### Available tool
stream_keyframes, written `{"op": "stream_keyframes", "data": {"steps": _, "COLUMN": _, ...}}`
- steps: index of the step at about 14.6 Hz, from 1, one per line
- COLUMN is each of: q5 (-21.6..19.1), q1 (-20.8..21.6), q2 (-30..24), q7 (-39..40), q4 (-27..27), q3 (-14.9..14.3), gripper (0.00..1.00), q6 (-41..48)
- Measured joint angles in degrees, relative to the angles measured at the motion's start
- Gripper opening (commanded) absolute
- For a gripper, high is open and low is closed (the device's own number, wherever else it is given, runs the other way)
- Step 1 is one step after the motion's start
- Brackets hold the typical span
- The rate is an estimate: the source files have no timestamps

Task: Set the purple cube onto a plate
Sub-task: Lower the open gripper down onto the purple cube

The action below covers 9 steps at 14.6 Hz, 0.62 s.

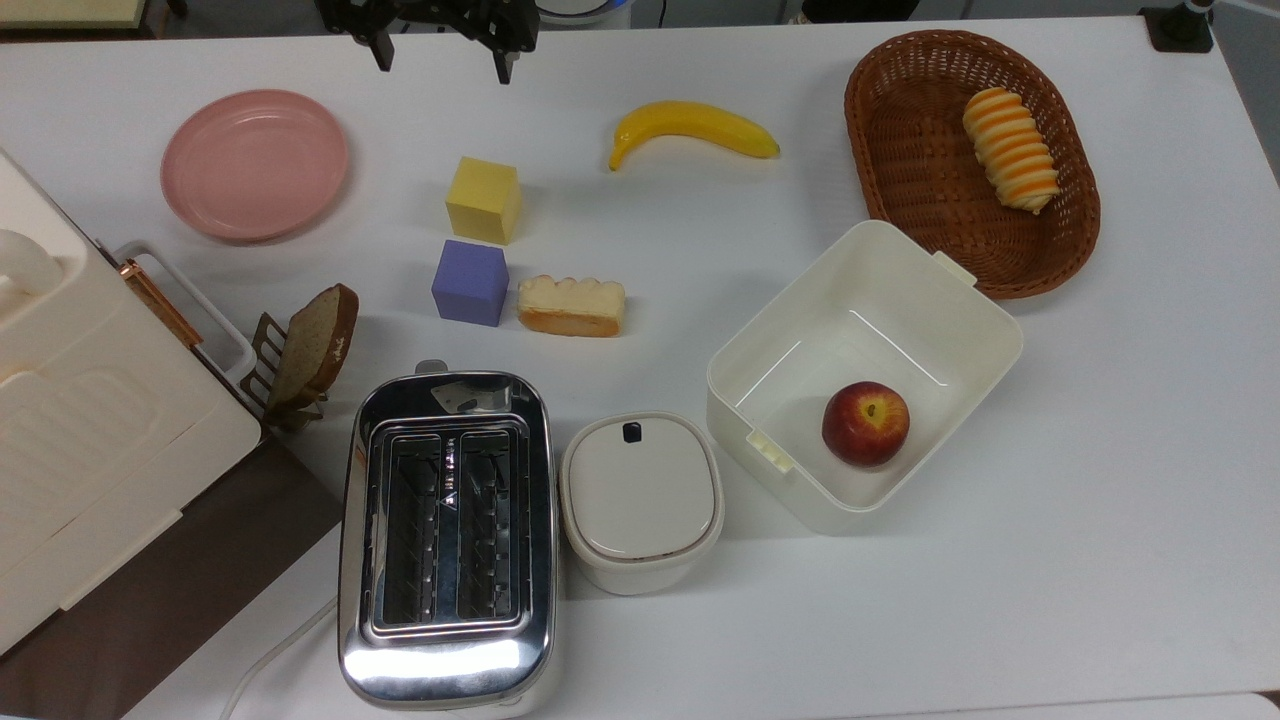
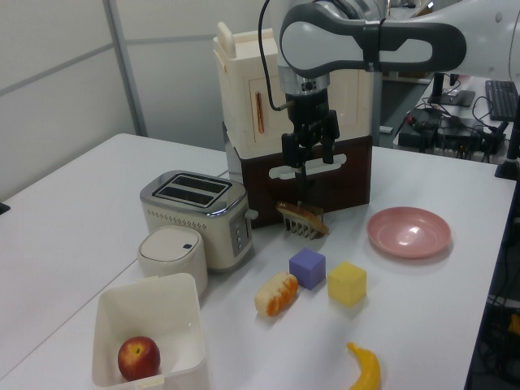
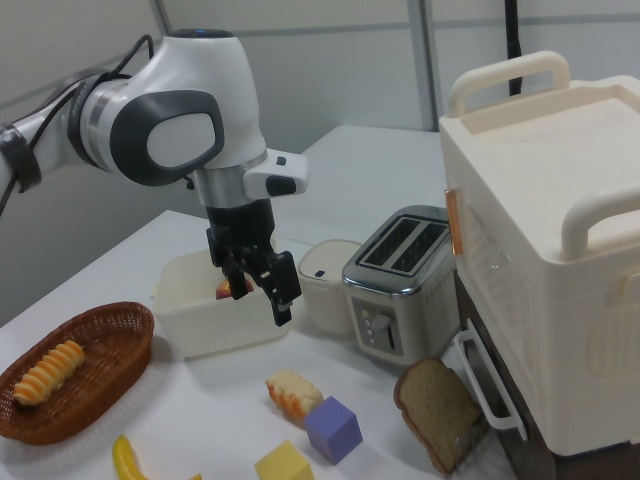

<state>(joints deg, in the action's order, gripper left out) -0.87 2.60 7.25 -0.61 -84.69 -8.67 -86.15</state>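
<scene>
The purple cube (image 1: 470,282) (image 2: 307,267) (image 3: 333,429) rests on the white table, just below the yellow cube (image 1: 484,199) in the top view. The pale pink plate (image 1: 255,165) (image 2: 409,231) lies bare at the top view's upper left, about two cube-widths from the yellow cube. My gripper (image 1: 443,55) (image 2: 310,151) (image 3: 259,288) hangs open in the air above the table's far edge in the top view, between plate and cubes, with nothing between its fingers.
A cream-topped bread piece (image 1: 571,305) touches the purple cube's right side in the top view. Nearby are a bread slice in a rack (image 1: 315,345), a toaster (image 1: 447,535), a lidded white pot (image 1: 640,500), a white tub (image 1: 960,300) with an apple, a banana (image 1: 690,128) and a wicker basket (image 1: 900,150).
</scene>
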Motion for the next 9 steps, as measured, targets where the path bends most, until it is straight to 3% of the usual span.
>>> {"op": "stream_keyframes", "data": {"steps": 9, "q5": 0.0, "q1": -1.24, "q2": -0.02, "q7": 0.0, "q4": -0.03, "q3": -0.31, "gripper": 1.0, "q6": 0.0}}
